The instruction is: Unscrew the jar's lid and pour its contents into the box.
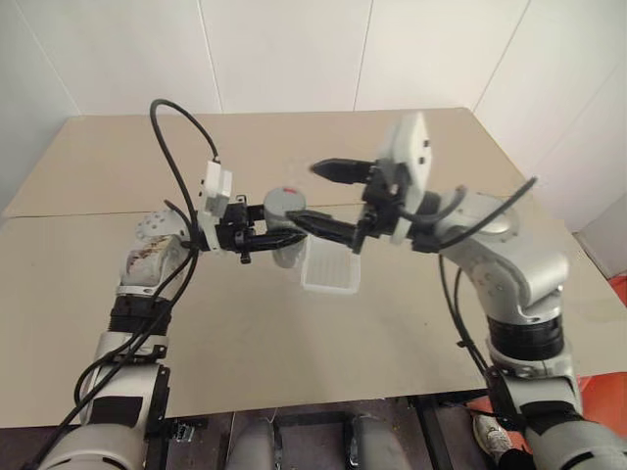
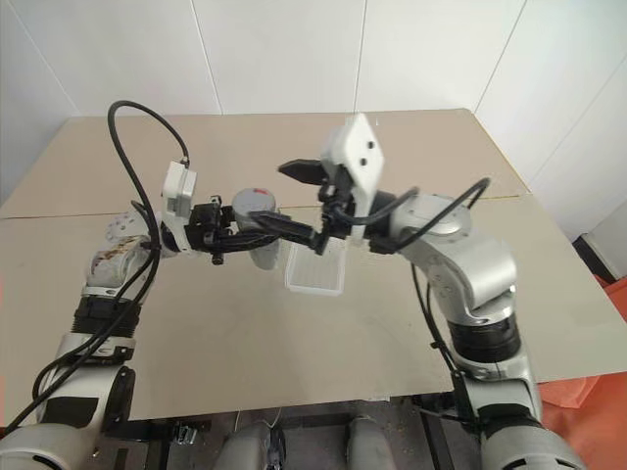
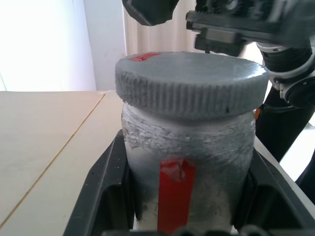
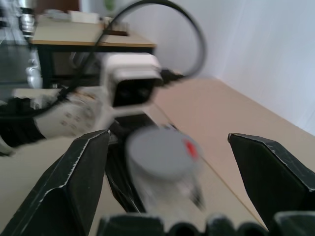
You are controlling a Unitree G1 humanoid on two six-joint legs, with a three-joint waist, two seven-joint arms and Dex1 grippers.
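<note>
The left gripper is clamped on the jar, its two black fingers pressed against the jar's sides and holding it upright above the beige table. In the left wrist view the fingers cover the jar's lower flanks, and its base is cut off by the picture edge. The grey ribbed lid sits on top of the jar, with a small red patch near its rim; a red strip of tape runs down the jar's cloudy, scratched wall. The contents cannot be made out through that wall.

The right gripper faces the jar with its jaws spread wide, one finger above and behind the lid, the other lower, in front of the jar's side. Neither finger is seen to touch the lid. The right wrist view is blurred; there the lid shows as a grey disc between the two parted fingers.

The box, a translucent white tray, lies on the table just below and beside the jar; the lower right finger hides part of its far edge.
</note>
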